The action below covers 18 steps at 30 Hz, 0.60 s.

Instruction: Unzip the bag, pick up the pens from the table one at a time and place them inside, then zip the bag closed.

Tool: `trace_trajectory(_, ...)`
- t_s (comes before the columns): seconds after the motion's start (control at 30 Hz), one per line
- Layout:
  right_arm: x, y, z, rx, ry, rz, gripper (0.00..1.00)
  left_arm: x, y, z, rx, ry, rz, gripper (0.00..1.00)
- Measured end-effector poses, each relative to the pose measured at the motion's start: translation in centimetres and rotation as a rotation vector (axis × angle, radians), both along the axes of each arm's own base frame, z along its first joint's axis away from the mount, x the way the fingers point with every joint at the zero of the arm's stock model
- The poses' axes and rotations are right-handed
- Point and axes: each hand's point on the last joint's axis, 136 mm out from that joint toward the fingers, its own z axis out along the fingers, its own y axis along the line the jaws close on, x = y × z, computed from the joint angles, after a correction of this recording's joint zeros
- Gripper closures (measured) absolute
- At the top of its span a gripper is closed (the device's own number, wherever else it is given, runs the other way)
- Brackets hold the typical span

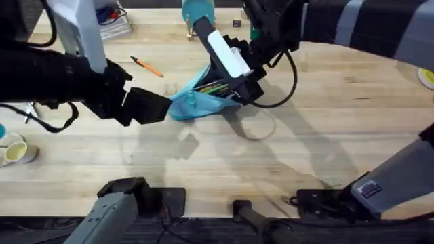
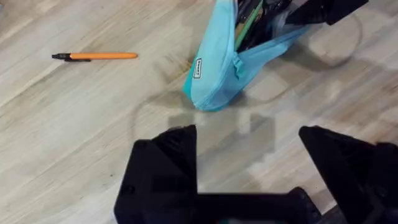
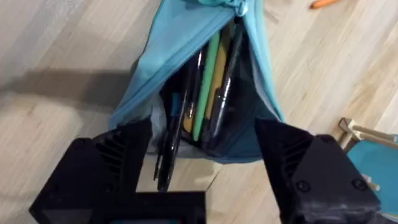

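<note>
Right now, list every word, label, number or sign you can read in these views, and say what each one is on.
Nothing here can be read.
Small white tag on the light blue soft fabric pencil pouch: dark print, too small to read.
Light label on the right arm's base: dark marks, too blurred to read.
Thin orange pen with a dark tip: no print visible.

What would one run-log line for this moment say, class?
bag: unzipped, pens inside | orange pen: on table | left gripper: open, empty | right gripper: open at bag mouth
</note>
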Motion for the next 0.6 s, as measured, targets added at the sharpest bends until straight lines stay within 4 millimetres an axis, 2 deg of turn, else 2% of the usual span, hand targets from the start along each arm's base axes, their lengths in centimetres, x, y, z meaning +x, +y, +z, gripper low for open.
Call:
trace_trajectory(0.17,0.0,0.0,0.1,0.005,0.026,-0.046,0.005,0.0,0.0,0.0,0.0,0.0,0.0,0.006)
trace_trajectory(0.27,0.0,0.0,1.0,0.019,0.038,-0.093,0.005,0.0,0.0,0.0,0.0,0.0,0.0,0.006)
trace_trajectory(0.37,0.1,0.0,3.1,0.055,0.048,-0.176,0.005,0.0,0.0,0.0,0.0,0.0,0.0,0.006)
trace_trajectory(0.6,1.1,0.5,10.0,0.208,0.133,-0.477,0.005,0.0,0.0,0.0,0.0,0.0,0.0,0.006)
